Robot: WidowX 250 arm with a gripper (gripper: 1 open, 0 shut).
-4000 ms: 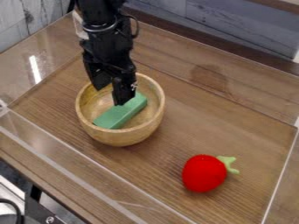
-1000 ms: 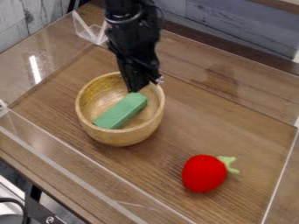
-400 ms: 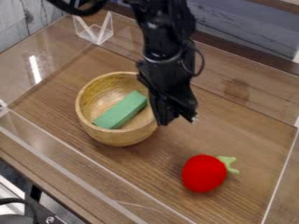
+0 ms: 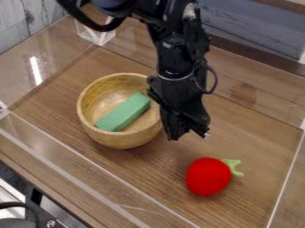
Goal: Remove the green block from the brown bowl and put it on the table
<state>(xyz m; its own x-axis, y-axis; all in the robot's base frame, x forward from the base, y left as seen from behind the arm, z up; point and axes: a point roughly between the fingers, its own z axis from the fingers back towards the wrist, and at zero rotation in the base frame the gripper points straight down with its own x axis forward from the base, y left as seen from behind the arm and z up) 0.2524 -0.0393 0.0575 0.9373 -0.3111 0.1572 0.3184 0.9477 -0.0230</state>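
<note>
The green block (image 4: 124, 112) lies tilted inside the brown bowl (image 4: 100, 132), one end propped up toward the bowl's right rim. The gripper (image 4: 183, 132) points down outside the bowl, just beside its right rim and over the bare table (image 4: 251, 125), with its fingers open around nothing and the block apart from them to their left. A red strawberry toy (image 4: 210, 175) sits on the table nearer the camera, to the right.

Your black arm reaches in from the top, gripper (image 4: 184, 134) pointing straight down, jaws apart, holding nothing.
</note>
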